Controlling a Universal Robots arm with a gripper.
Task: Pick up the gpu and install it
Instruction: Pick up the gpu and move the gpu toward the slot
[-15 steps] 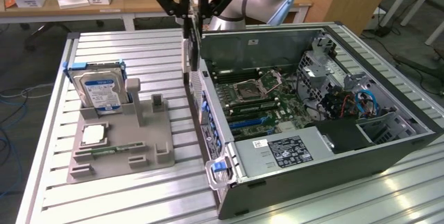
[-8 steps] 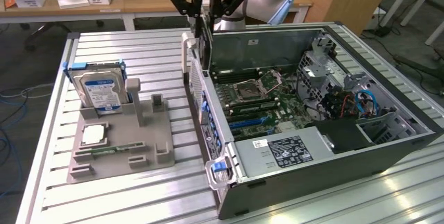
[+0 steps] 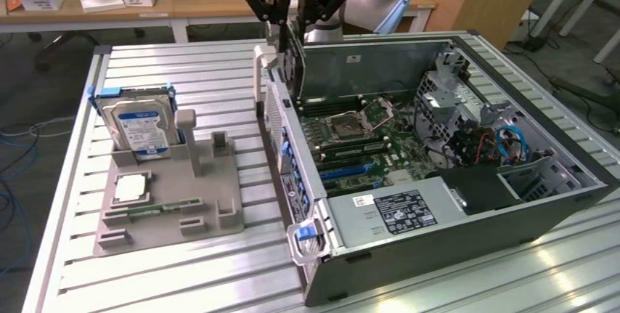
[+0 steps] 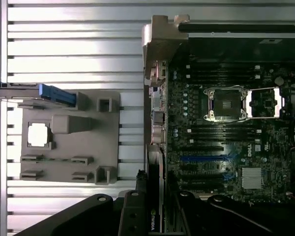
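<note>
My gripper (image 3: 290, 24) hangs above the far rear corner of the open computer case (image 3: 542, 189), shut on the gpu (image 3: 289, 66). The card hangs on edge below the fingers, its silver bracket close to the case's rear wall. In the wrist view the gpu (image 4: 156, 172) shows edge-on between the black fingers (image 4: 132, 209), a green logo on its shroud, over the rear edge of the motherboard (image 4: 226, 147). The blue expansion slot (image 4: 201, 158) lies well below the card, bare. The motherboard (image 3: 359, 135) lies flat inside the case.
A grey parts fixture (image 3: 208, 189) sits on the slatted table to the exterior view's left of the case. It holds an upright hard drive (image 3: 141, 128), a CPU (image 3: 131, 188) and a RAM stick (image 3: 160, 209). Cables and a drive cage (image 3: 484, 139) fill the case's far side.
</note>
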